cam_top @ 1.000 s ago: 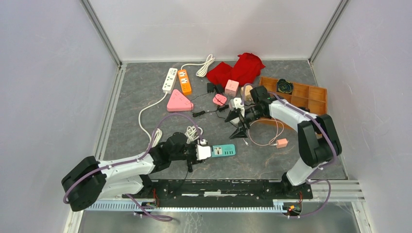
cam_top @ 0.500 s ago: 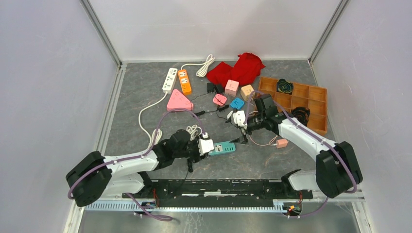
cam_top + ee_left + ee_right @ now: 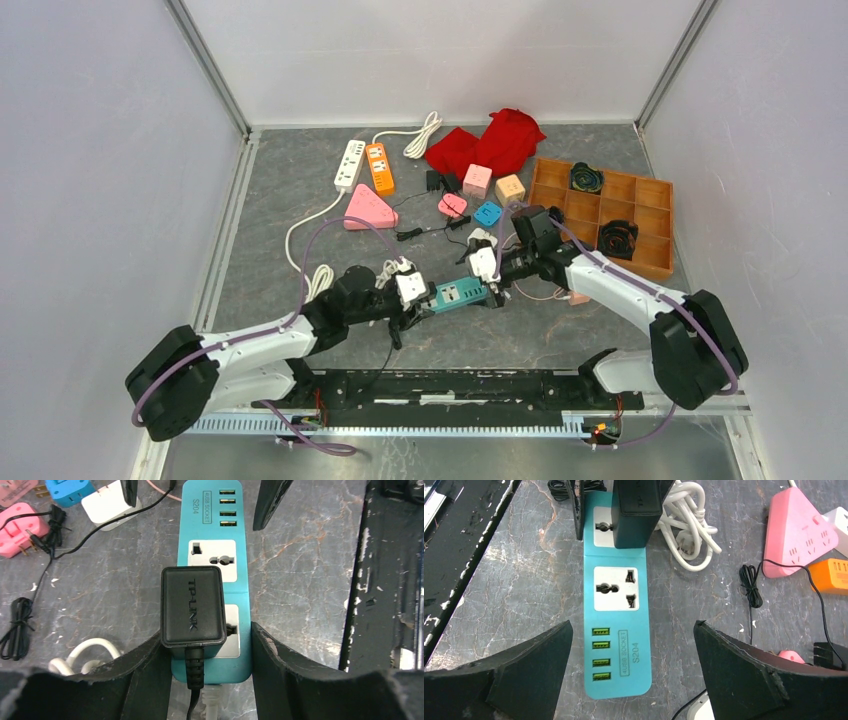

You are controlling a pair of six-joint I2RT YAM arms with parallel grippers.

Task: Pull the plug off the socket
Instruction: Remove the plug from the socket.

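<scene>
A black adapter is pictured plugged into the end socket of a teal power strip, at the near middle of the grey table between the two arms. The strip's end is clamped across its width by the left gripper, one finger brushing the adapter's flank. The right gripper is spread wide over the USB end, with nothing touched. The adapter is judged to be rigid, light and smooth-sided, and probably gripped harder by the socket than its weight suggests. It is best taken across its flat flanks rather than by the thin cable, and drawn straight out while the light strip is pinned.
</scene>
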